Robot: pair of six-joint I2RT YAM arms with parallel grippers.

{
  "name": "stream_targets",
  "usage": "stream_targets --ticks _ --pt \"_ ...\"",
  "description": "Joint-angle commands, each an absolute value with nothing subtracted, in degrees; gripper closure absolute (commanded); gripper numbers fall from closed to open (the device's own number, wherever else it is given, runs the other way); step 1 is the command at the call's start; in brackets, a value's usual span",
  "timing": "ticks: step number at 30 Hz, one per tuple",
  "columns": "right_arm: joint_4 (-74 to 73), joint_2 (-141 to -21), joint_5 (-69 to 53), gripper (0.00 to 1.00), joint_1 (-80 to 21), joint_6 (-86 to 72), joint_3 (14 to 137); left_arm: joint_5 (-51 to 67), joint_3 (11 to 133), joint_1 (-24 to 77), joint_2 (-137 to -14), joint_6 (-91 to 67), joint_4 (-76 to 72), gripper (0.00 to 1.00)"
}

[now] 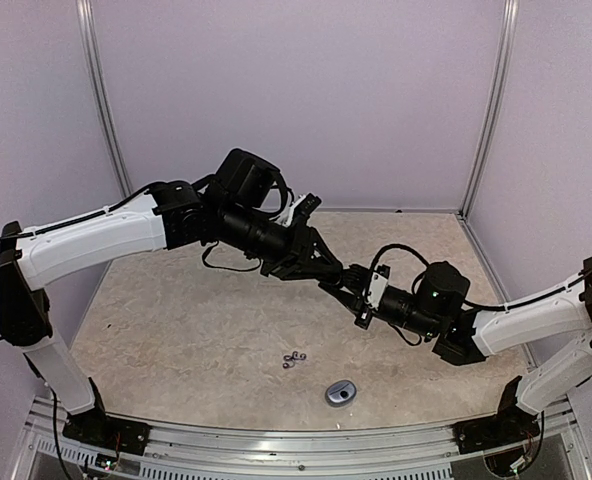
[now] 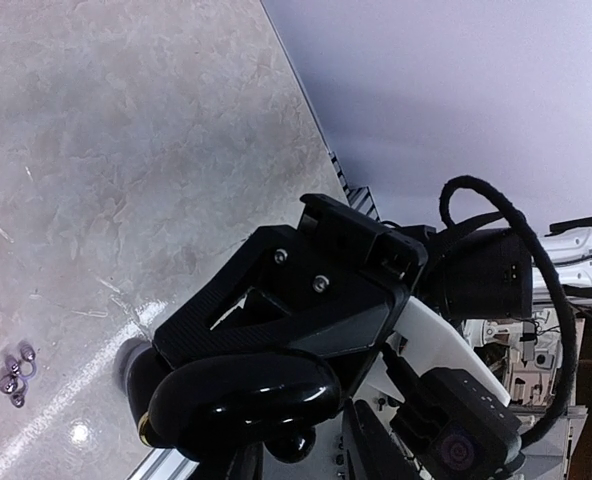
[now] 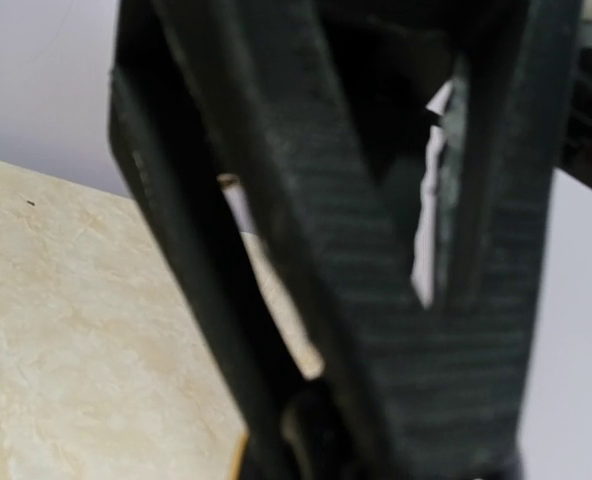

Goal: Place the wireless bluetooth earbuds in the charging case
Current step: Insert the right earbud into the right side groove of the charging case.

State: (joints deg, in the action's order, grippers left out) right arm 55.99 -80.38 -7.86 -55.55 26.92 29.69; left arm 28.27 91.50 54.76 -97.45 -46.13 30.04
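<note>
Marbled table (image 1: 176,330), two clustered earbuds (image 1: 294,360), one grey case (image 1: 341,392), right jaws clenched, left jaws unclear

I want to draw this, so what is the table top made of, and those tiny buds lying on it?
The table top looks like beige marble or a marble-print laminate: pale veins, with a sheen in the left wrist view. The earbuds seem glossy plastic or metal, given silvery glints; too small to be sure.
</note>
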Motion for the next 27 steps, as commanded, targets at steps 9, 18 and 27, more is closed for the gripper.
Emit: stream_targets --ticks 9,18,27 --pt "66.5 -78.93 -10.6 1.0 -56.43 24.4 29.64 22.44 93.33 54.83 -98.06 -44.68 34.27 0.64" --pt "67.13 -78.64 -10.91 1.0 -56.17 23.3 29.14 19.93 93.52 54.46 -96.64 -44.36 34.35 0.61" --pt "67.44 -78.65 -10.8 1.0 -55.97 22.78 28.83 18.64 93.68 54.38 -95.64 -43.39 33.61 0.59"
